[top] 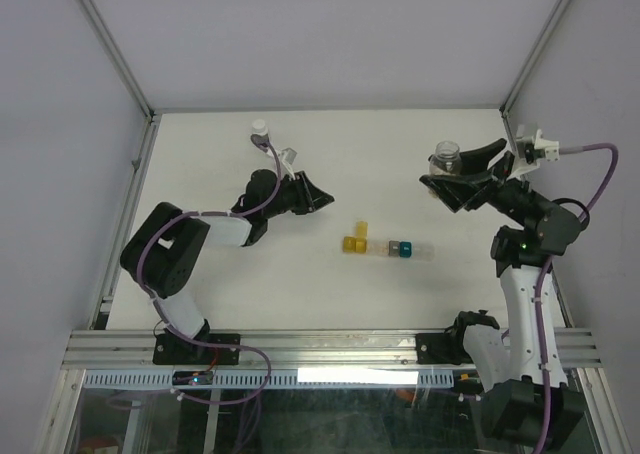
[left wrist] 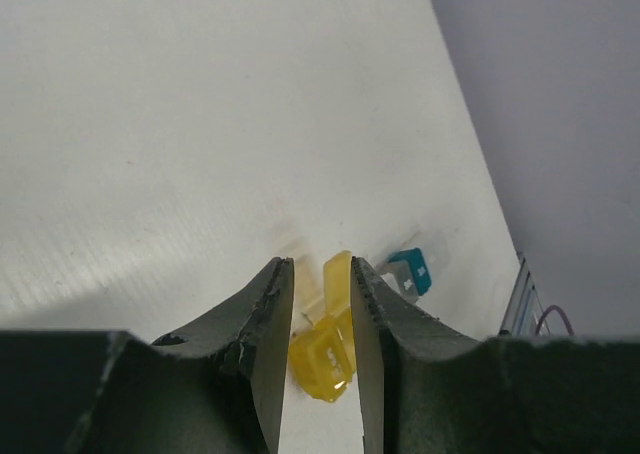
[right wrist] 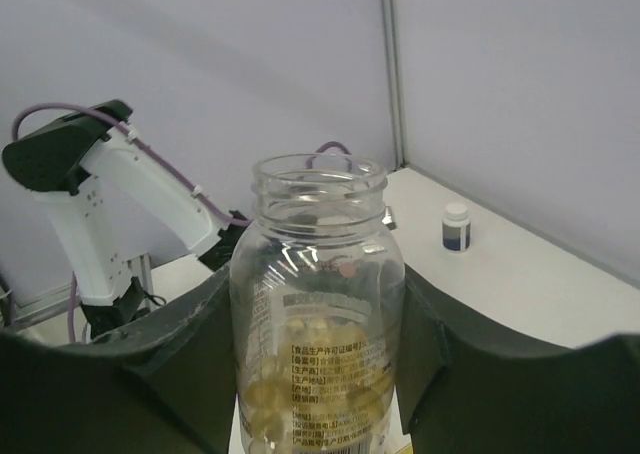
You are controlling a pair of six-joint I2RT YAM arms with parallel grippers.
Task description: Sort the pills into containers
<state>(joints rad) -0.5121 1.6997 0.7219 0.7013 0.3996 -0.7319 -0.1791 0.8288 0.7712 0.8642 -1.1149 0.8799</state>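
The containers (top: pixel 380 246) lie in a short row mid-table: a yellow one (top: pixel 353 244) with its lid flipped up, clear ones, and a teal one (top: pixel 405 249). My left gripper (top: pixel 328 200) hovers up and to the left of the row, apart from it. In the left wrist view its jaws (left wrist: pixel 322 269) stand a narrow gap apart with nothing between them. The yellow container (left wrist: pixel 322 359) and the teal one (left wrist: pixel 413 270) show past them. My right gripper (top: pixel 450 172) is at the right, shut on an uncapped clear bottle (right wrist: pixel 318 234) that stands upright. Yellowish pills (right wrist: pixel 300 374) fill its lower part.
A small white bottle with a dark blue band (top: pixel 260 130) stands at the back left, also in the right wrist view (right wrist: pixel 456 226). Grey walls and metal frame posts close off the table's back and sides. The left arm (right wrist: pixel 100 204) shows beyond the clear bottle.
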